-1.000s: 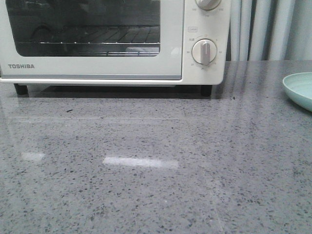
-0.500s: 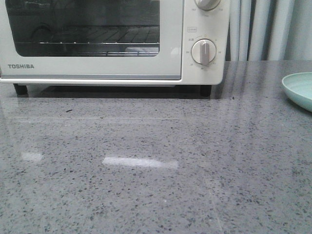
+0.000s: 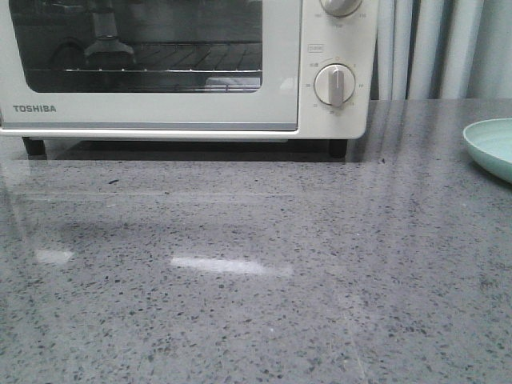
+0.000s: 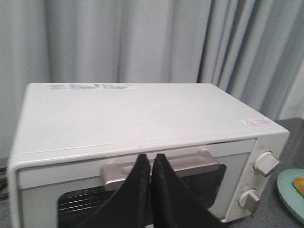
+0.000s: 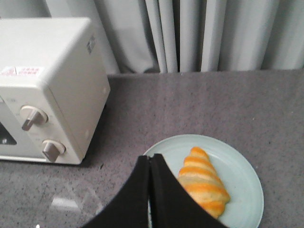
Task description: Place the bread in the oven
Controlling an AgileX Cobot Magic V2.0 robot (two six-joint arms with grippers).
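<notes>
The cream-white oven (image 3: 184,72) stands at the table's back left with its glass door closed; it also shows in the left wrist view (image 4: 142,114) and the right wrist view (image 5: 52,95). My left gripper (image 4: 151,156) is shut and empty, its tips just in front of the door handle (image 4: 190,161). The striped golden-orange bread (image 5: 202,180) lies on a pale green plate (image 5: 242,190). My right gripper (image 5: 149,157) is shut and empty above the plate's rim, beside the bread. Neither gripper itself shows in the front view.
The plate (image 3: 492,148) sits at the right edge of the grey speckled table (image 3: 256,280). Two round dials (image 3: 335,85) are on the oven's right side. Grey curtains (image 3: 432,48) hang behind.
A dark reflection of an arm has appeared in the oven door glass, and a faint shadow now lies on the table in front of the oven.
</notes>
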